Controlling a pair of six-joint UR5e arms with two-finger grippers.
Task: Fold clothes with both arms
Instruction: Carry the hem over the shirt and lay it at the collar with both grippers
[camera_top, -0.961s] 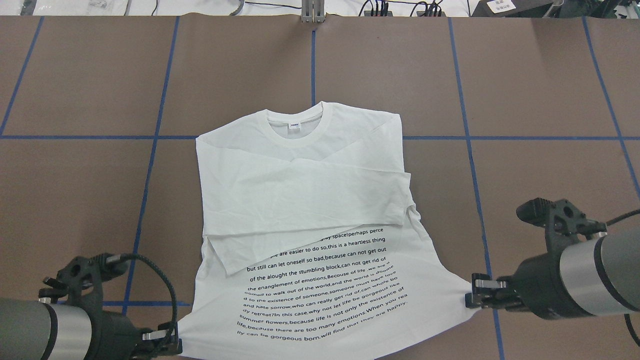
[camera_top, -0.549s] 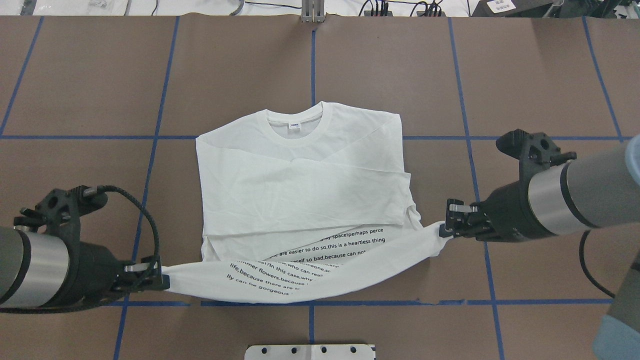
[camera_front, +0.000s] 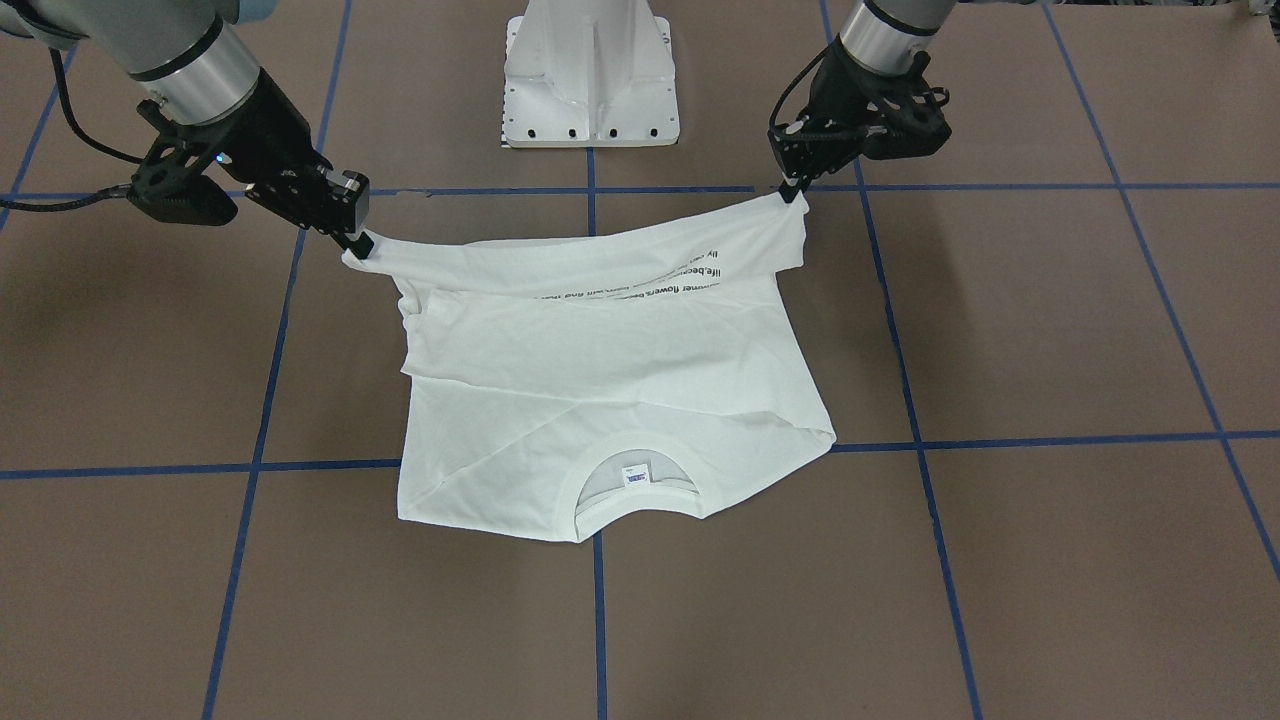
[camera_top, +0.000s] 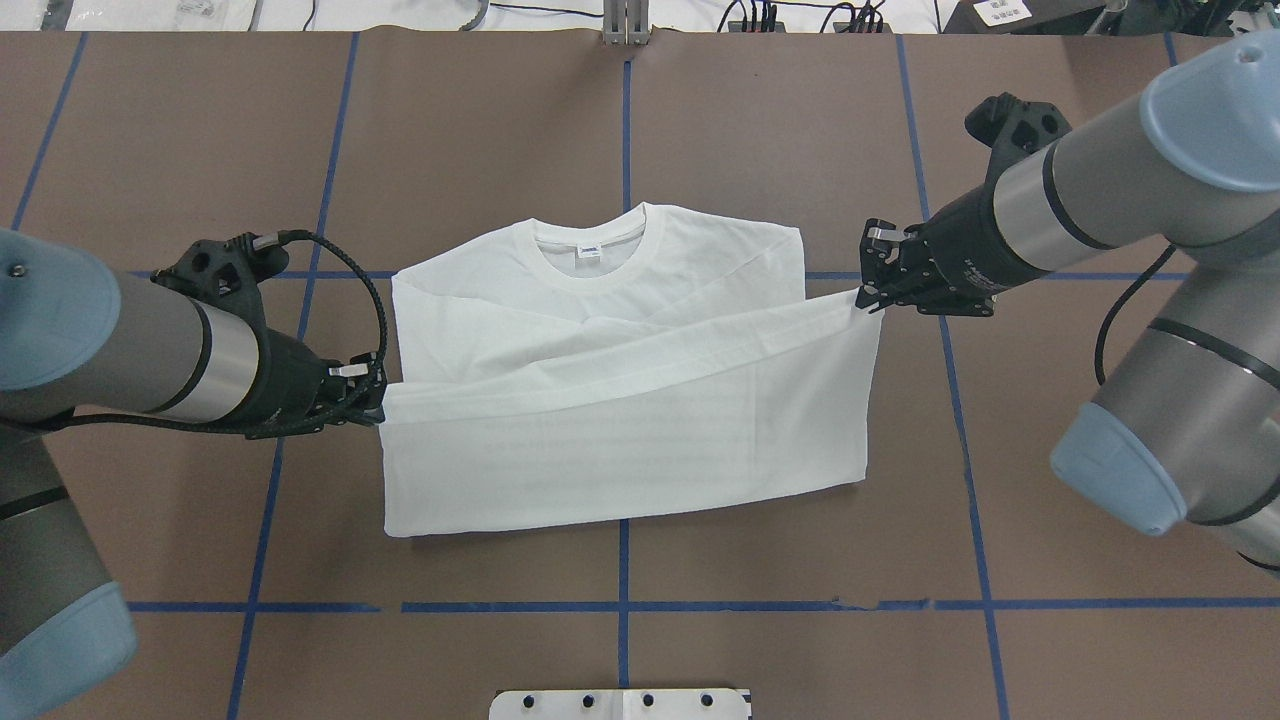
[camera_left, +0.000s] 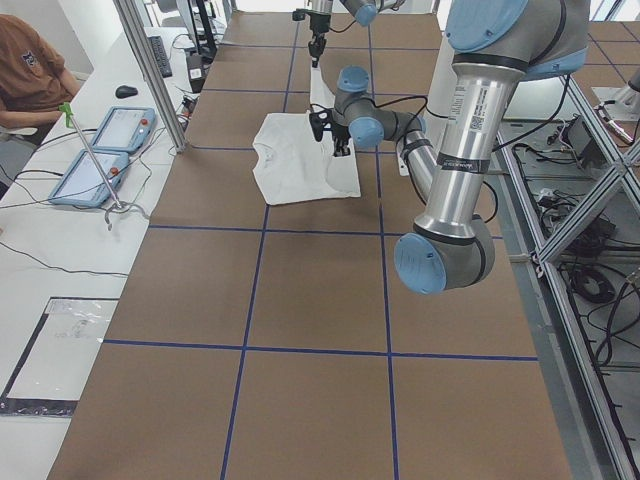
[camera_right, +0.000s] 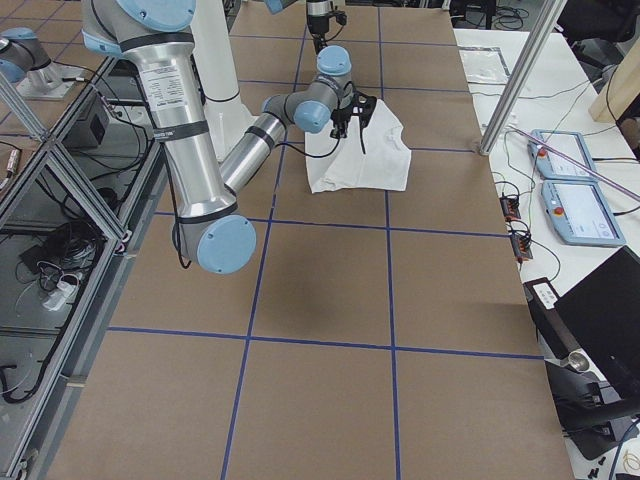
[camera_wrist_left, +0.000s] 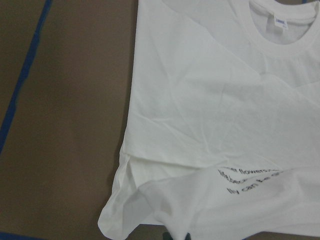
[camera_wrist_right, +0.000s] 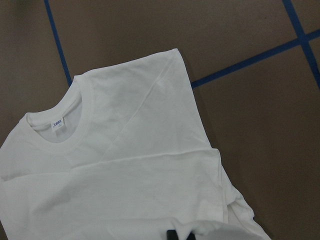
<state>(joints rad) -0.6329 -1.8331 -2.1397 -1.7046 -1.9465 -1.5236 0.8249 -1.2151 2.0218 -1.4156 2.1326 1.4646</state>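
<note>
The white long-sleeved T-shirt (camera_top: 620, 400) lies on the brown table with its ribbed collar (camera_top: 592, 255) and tag at the far side. Its sleeves are folded across the body. My left gripper (camera_top: 376, 400) is shut on one hem corner and my right gripper (camera_top: 868, 297) is shut on the other. Both hold the hem lifted above the shirt's middle, folded over toward the collar. The right corner is farther forward than the left. In the front-facing view the left gripper (camera_front: 790, 192) and right gripper (camera_front: 358, 247) hold the hem taut, and the black text (camera_front: 690, 282) shows under the lifted flap.
The brown table (camera_top: 620, 120) is marked with blue tape lines. The white pedestal base (camera_front: 590, 75) stands at the robot's side. An operator's side table with tablets (camera_left: 100, 150) runs along the far edge, with a seated person (camera_left: 30, 85).
Both grippers have carried the hem up and forward from the near edge over the shirt's middle. The printed text is now covered by the folded flap in the overhead view.
</note>
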